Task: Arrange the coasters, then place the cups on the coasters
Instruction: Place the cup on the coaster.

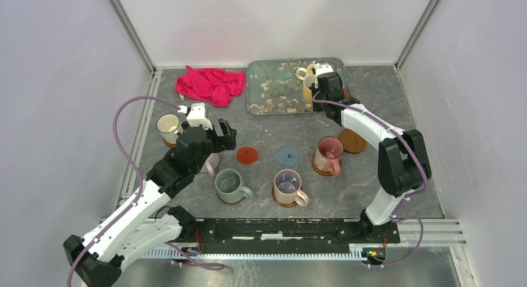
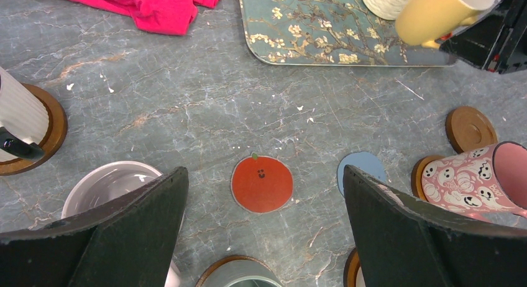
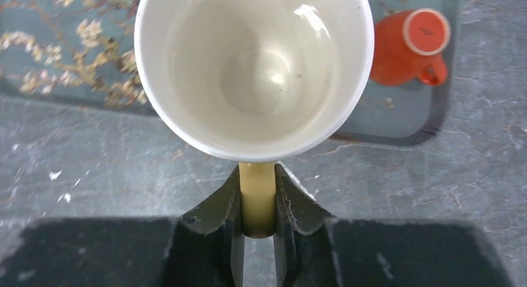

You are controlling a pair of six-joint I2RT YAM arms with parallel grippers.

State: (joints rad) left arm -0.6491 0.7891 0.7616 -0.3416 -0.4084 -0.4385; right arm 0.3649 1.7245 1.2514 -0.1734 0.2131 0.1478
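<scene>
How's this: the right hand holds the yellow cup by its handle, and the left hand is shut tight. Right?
Not quite: the left hand is wide open, not shut. The left wrist view shows its fingers far apart, the red coaster between them. The right hand does hold the yellow cup by its handle.

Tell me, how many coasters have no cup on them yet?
3. A red coaster lies mid-table, a blue coaster just right of it, and a brown coaster further right beside the pink cup. Others may be hidden.
</scene>
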